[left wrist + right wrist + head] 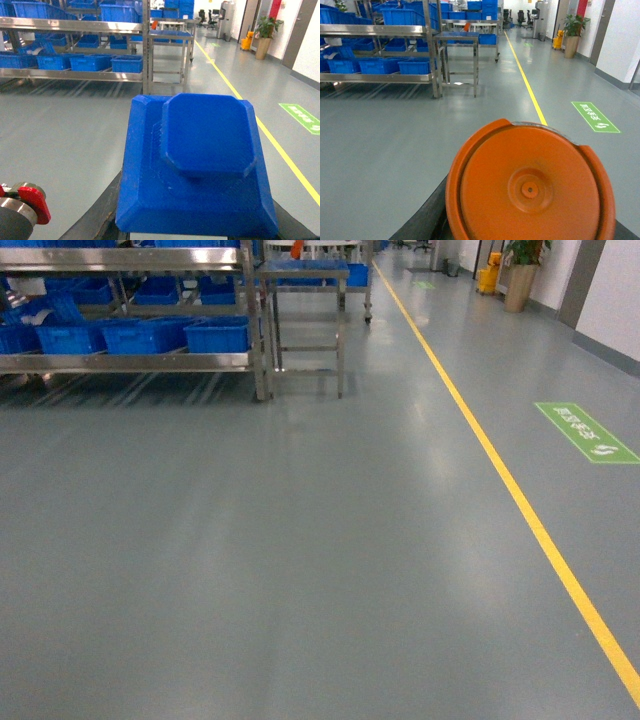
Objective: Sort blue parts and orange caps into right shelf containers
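A blue part, a square block with a raised octagonal top, fills the left wrist view. My left gripper is shut on it, and one dark finger shows at its lower left edge. A round orange cap fills the right wrist view, with my right gripper shut on it and a dark finger at its left. Bright-blue crates stand in a row on a steel shelf far ahead on the left. Neither gripper shows in the head view.
Grey floor lies between me and the shelf. A steel table stands right of the shelf. A yellow floor line runs along the right, with a green floor sign beyond it. A potted plant and a yellow bucket stand far back.
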Available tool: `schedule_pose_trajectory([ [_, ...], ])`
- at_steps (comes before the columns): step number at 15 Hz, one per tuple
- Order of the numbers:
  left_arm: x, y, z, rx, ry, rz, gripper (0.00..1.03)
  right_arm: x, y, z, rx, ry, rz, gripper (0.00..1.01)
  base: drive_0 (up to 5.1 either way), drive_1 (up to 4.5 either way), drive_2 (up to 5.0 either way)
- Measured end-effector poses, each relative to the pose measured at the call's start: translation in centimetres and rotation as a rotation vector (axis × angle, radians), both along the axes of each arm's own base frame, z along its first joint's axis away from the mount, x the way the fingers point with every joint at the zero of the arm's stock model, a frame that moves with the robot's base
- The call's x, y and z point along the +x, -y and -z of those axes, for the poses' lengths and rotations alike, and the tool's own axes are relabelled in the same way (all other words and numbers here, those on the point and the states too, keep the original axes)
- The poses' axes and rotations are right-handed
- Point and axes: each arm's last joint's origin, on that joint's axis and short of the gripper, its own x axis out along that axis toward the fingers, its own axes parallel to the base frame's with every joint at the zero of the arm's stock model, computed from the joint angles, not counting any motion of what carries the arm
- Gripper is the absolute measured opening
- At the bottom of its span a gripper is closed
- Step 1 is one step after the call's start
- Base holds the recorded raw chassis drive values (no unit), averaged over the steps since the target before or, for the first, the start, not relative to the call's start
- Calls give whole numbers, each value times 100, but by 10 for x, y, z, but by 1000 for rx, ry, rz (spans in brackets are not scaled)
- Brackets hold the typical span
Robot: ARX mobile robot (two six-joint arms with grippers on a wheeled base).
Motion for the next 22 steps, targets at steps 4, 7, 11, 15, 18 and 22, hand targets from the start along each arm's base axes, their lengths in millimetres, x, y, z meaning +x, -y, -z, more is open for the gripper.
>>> schedule_pose_trajectory([
  [4,0,0,1,0,-6,-2,44,0,0,0,0,-4,0,45,-7,426,-439],
  [7,0,0,1,0,-6,-2,44,0,0,0,0,-4,0,45,12,442,-418],
  [11,0,0,0,0,-4,-1,44,0,0,0,0,-3,0,45,5,435,-425],
  [15,0,0,0,0,-1,-1,44,0,0,0,0,-4,0,45,1,432,-429],
  [18,0,0,0,0,-5,-1,44,0,0,0,0,-5,0,45,6,436,-425],
  [22,0,0,0,0,-3,-2,44,0,0,0,0,-2,0,45,7,437,-423],
])
